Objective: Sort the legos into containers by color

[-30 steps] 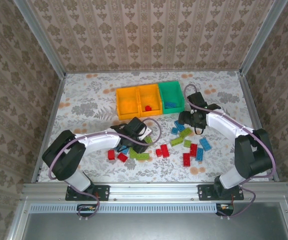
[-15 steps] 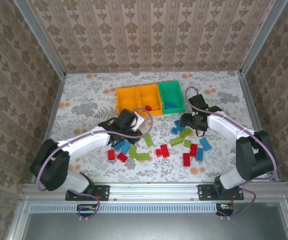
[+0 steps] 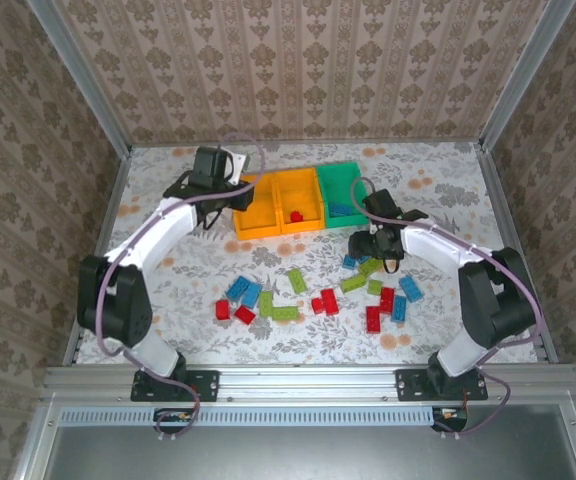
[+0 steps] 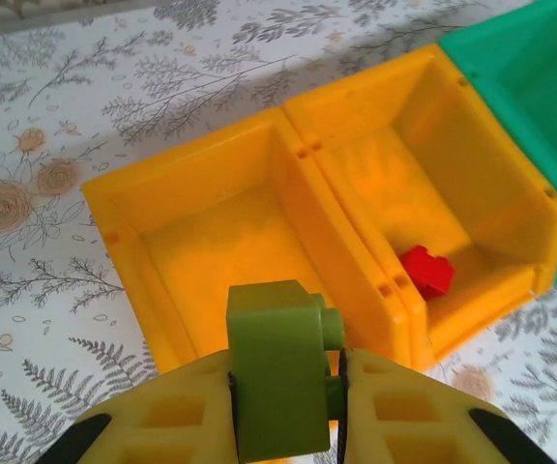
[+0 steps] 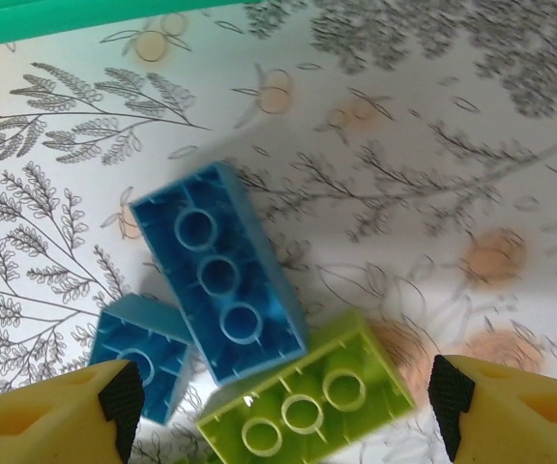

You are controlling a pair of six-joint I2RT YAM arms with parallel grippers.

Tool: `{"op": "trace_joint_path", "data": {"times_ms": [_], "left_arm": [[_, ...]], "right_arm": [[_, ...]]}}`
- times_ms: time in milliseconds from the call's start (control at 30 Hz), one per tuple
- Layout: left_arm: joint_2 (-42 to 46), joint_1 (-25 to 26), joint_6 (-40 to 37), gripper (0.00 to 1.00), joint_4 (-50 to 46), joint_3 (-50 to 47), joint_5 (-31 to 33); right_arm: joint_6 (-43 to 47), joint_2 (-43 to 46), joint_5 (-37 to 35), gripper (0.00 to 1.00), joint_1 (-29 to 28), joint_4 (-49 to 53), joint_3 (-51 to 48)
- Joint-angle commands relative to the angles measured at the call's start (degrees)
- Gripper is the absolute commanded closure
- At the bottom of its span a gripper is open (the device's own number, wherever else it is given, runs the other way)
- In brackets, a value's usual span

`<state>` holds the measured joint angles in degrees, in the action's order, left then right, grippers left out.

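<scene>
Brick of lime-green studded plastic [image 4: 271,348], pinched by the left gripper [image 4: 288,406], hovers at the rim of the empty left orange-yellow plastic bin [image 4: 114,208], likely the greens' home. Right gripper [image 5: 283,401] hangs spread over a blue studded brick [image 5: 219,271], lining up a pick.

Bright, even, diffuse light is falling from above. Between the left fingers [image 4: 404,416] the green brick [image 4: 271,377] is appearing sharp; the bins [image 4: 211,242] beyond are casting soft shadows. Between the right fingers [image 5: 46,416] the blue brick [image 5: 220,271] is blurring slightly.
</scene>
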<state>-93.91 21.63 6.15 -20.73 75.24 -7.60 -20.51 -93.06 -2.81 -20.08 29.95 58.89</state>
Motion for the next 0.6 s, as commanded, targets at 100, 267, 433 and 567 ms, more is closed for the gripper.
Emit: {"op": "trace_joint_path", "data": {"times_ms": [100,267,433,567], "left_arm": [[-6.04,-1.15,4.37,0.75,-4.39,3.07,-3.17],[-7.98,-1.15,5.12,0.75,-4.21,3.16,-4.02],[-9.23,-1.02,5.79,0.73,-5.05,3.01,-3.51],[-9.12,-0.66,6.4,0.62,-5.54,3.22,-2.25]], "right_arm": [[6.23,-6.43,-1.57,0.21,-1.26,2.18,5.33],[6.95,-10.14,-1.89,0.27,-1.22,2.96,7.92],[7.21,-12.39,-1.68,0.43,-1.2,3.37,9.3],[7.29,-12.59,-1.68,0.55,-1.19,2.88,9.24]]}}
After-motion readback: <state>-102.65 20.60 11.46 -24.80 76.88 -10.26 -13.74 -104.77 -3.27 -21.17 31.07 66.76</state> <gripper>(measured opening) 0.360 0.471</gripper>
